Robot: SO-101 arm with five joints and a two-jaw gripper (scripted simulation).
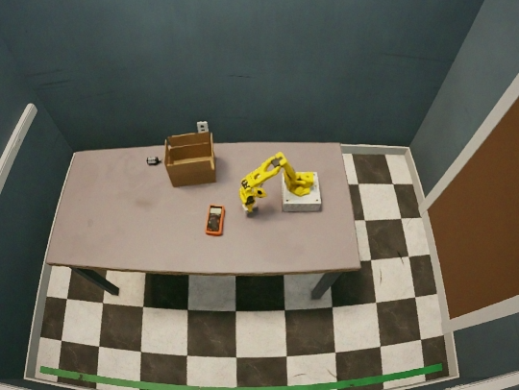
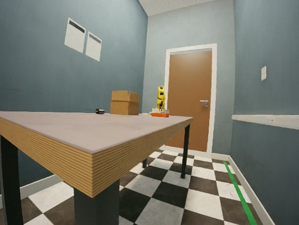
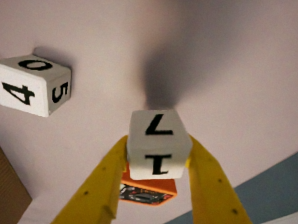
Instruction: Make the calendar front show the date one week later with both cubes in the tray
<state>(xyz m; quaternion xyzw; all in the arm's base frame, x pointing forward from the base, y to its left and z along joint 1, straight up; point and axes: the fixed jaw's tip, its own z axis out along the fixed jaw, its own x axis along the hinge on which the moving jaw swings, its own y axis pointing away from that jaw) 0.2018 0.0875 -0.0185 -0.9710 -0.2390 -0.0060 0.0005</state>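
Observation:
My gripper is shut on a white cube, held a little above the table. In the wrist view its upper visible face shows a 7 and the face below shows a 1, both upside down in that view. The second white cube rests on the table to the left in the wrist view, with 0, 4 and 5 on its visible faces; the 4 and 5 are turned sideways. I cannot make this cube out for certain in the top view. The calendar's tray and month name do not show in any view.
An orange multimeter lies on the table beyond the held cube. An open cardboard box stands toward the back wall. A small black object lies beside the box.

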